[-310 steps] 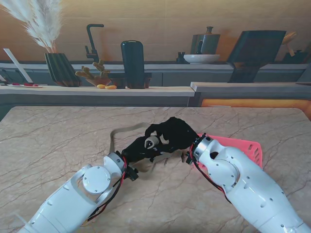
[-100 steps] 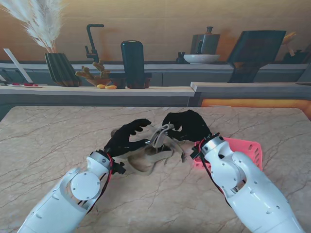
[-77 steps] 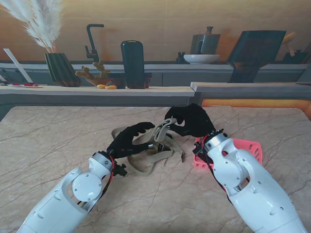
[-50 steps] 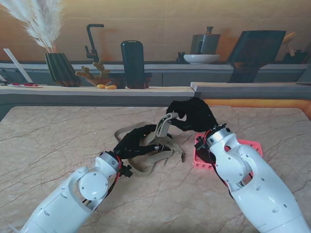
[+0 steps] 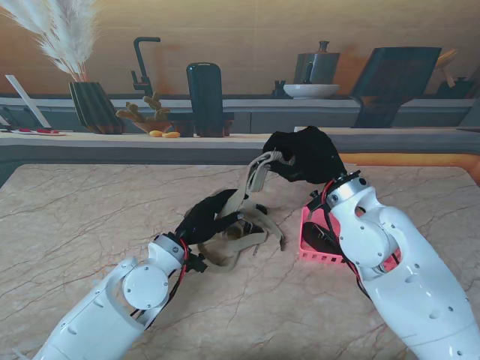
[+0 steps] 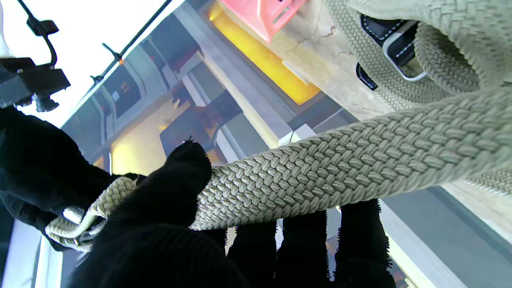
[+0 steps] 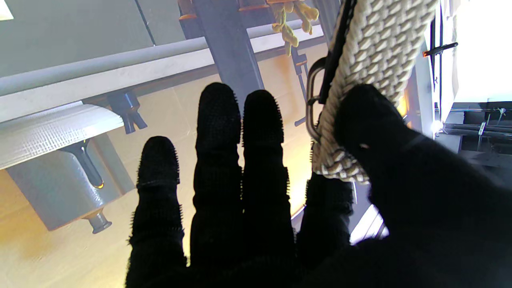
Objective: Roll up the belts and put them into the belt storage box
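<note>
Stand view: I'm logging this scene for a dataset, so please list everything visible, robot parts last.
Woven belt: one, beige, heaped mid-table, one end lifted.
Belt buckle: one, silver with black leather trim, in the heap.
Belt storage box: one, pink, table right, by the right arm.
Table: one, beige marble.
Vase with pampas grass: one, dark, back counter left.
Faucet: one, black, back counter.
Tall container: one, dark, back counter centre.
Bowl: one, white, back counter right.
Left hand: black glove, open around the belt near the heap.
Right hand: black glove, pinching the raised belt end.
</note>
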Tool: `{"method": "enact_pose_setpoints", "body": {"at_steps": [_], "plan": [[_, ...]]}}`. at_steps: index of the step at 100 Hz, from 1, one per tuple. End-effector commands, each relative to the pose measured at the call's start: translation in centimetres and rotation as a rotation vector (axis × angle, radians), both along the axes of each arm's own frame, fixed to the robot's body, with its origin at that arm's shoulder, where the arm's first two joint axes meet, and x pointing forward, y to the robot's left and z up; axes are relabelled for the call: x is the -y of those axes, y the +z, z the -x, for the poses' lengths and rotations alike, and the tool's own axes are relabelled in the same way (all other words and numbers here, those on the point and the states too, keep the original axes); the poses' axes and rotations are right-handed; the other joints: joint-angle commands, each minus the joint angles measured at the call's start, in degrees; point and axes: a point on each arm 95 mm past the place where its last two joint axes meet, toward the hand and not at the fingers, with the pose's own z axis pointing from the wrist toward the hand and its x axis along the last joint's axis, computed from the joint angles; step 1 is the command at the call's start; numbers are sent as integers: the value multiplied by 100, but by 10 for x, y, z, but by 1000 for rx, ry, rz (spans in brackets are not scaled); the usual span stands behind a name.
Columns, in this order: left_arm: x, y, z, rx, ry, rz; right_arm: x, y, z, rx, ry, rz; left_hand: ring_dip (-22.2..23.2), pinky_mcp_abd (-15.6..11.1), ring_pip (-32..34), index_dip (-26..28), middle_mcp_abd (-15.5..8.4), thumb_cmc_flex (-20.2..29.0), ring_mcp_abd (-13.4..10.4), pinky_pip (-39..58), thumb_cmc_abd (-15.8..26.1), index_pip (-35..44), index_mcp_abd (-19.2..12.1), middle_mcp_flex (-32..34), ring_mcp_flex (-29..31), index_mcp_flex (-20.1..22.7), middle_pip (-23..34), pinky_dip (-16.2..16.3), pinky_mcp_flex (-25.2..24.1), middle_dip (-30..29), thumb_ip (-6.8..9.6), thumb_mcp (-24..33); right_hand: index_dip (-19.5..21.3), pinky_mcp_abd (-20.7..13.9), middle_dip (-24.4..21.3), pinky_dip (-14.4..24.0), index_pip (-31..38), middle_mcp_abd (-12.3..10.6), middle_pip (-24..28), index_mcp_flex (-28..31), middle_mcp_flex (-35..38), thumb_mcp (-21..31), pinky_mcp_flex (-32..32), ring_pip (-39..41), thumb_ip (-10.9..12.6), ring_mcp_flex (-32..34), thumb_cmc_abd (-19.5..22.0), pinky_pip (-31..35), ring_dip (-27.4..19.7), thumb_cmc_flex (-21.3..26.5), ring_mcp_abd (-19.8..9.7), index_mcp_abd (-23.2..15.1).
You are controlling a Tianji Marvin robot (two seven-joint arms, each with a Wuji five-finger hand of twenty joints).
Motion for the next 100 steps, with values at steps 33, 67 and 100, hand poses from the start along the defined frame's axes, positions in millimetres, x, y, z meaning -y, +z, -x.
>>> {"method": "enact_pose_setpoints", "body": {"at_steps": [33,67,100], "plan": [[2,1,5,5,45,23,10,25,-4,35,-37,1,467,57,689,149,-150,-800,-125,607,-584,635,-10,470,551,258,689,4,282,514,192,1606,271,167,-3,-155,808,53,124,551,159,335,-121,109,174,-104,261,203,-45,318,19,-185],[6,5,10,-32,92,91,11,30,-1,50,-36,9,554,-53,1287,297,-177,-159,-39,1107,-988,1288,133,1652,1305,412,395,-17,694,1474,-141,1494,277,151,-4,-176,802,47,133,543,148,319,-135,116,187,-109,275,202,-51,311,5,-193],[21,1,21,-219,2,218,7,27,-2,55,-26,20,1062,-113,2085,455,-167,1648,24,1384,77,1941,11,1592,1394,181,1412,106,713,2564,-195,-540,285,153,-1,-193,790,27,136,516,138,292,-150,116,194,-104,293,195,-55,301,-7,-220]]}}
